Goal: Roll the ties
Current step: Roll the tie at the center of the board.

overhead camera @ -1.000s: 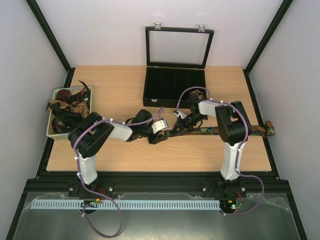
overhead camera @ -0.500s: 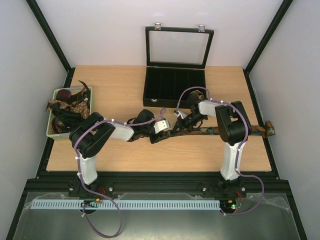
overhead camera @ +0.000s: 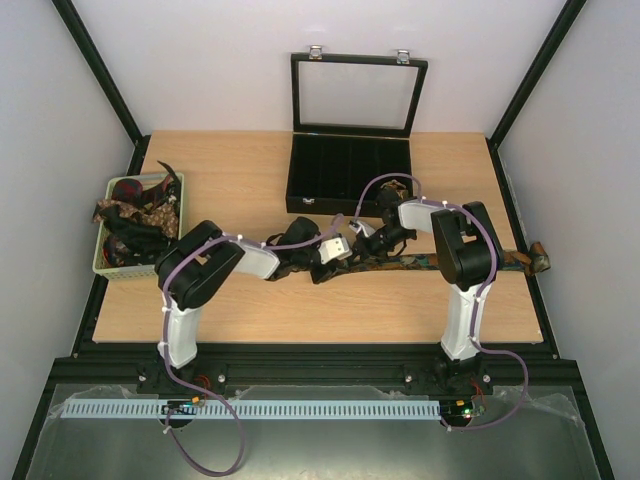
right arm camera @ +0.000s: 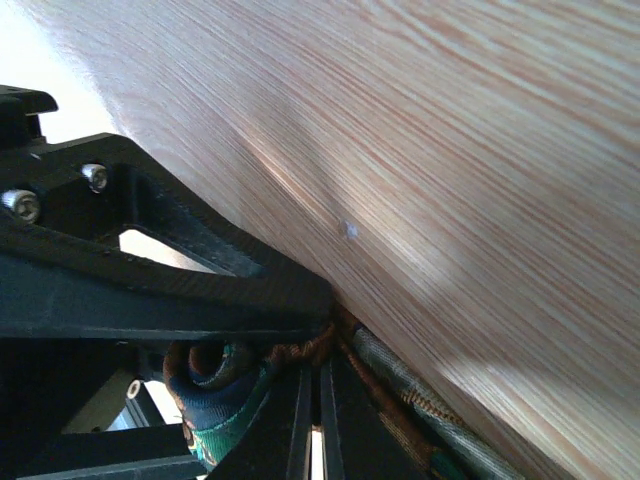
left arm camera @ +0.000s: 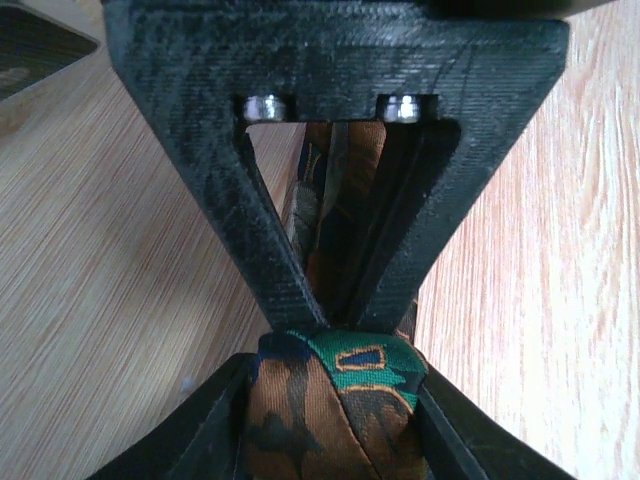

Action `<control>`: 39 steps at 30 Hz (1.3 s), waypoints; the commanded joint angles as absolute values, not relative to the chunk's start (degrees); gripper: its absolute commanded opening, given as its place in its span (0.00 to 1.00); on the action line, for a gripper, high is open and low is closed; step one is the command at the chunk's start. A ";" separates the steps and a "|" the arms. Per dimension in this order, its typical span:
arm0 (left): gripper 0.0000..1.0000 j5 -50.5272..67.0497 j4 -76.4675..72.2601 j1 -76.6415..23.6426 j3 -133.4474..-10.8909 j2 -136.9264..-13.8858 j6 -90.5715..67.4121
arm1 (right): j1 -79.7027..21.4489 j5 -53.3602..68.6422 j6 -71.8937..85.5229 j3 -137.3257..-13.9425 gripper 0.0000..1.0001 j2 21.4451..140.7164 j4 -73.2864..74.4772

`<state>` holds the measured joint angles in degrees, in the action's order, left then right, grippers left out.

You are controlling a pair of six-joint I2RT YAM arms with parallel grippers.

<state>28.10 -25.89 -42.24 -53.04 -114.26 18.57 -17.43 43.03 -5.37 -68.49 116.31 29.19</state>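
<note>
In front of the box (overhead camera: pixel 300 204), your left gripper (left arm camera: pixel 335 415) squeezes the tie (overhead camera: pixel 500 261) roll against unwinding; the right gripper (overhead camera: pixel 366 236), clamped on the tie, keeps tension.

The tie (overhead camera: pixel 415 263) lies across the table's (overhead camera: pixel 250 170) middle — box (overhead camera: pixel 350 170) behind it, basket (overhead camera: pixel 120 270) far left.

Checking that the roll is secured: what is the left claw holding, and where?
The left claw grips the tie around its rolled-up end, with the fabric wedged between its jaws.
</note>
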 commanded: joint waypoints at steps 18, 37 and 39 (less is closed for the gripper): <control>0.28 22.51 -13.99 -42.45 -52.81 -116.09 21.02 | -14.17 39.31 -6.76 -67.23 0.23 112.81 34.31; 0.27 20.77 -6.68 -42.27 -53.78 -116.26 21.27 | -16.99 50.40 2.57 -66.08 0.37 112.58 28.14; 0.27 20.82 -6.69 -42.28 -53.87 -116.36 21.27 | -17.05 49.14 2.61 -66.17 0.31 113.20 27.57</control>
